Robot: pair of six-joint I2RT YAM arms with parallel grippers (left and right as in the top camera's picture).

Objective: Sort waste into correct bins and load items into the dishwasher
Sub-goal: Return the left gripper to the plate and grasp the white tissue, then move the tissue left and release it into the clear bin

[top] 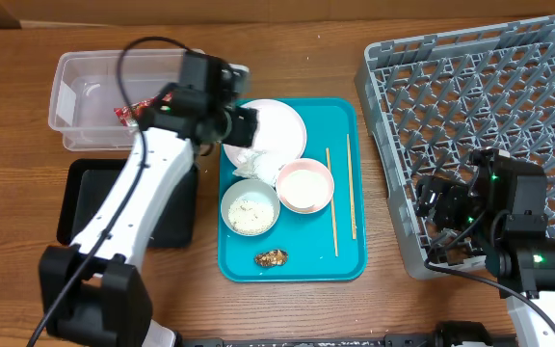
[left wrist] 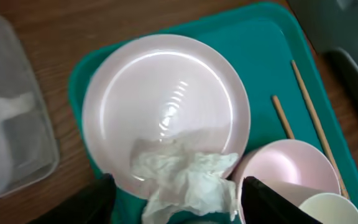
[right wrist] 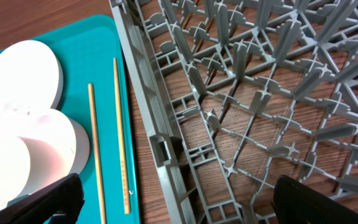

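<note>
While the left arm covers part of the red wrapper (top: pixel 126 112) in the clear tub (top: pixel 90 101) left of the teal tray (top: pixel 292 265), left gripper (left wrist: pixel 176 186) is spread, above the napkin (left wrist: pixel 185 177) on the plate (left wrist: pixel 166 106) at the tray's far end; not touching it yet. Right gripper (right wrist: pixel 185 199) is wide apart and empty over the dish rack (right wrist: pixel 260 93) right of the tray, fingers cropped.

glossy plate (left wrist: pixel 166 106), crumpled paper napkin (left wrist: pixel 188 180), wood-grain table (top: pixel 306 308).

Both arms are pretty much the same build. The left arm (top: pixel 128 198) is a long white tube link with chunky black joint housings, and a thin black cable (top: pixel 147 41) loops off it. The right arm (top: pixel 518 193) is mostly black blocks with tiny green lights (top: pixel 494 176), and it's white lower down. The fingers (right wrist: pixel 30 202) are plain matte black.
</note>
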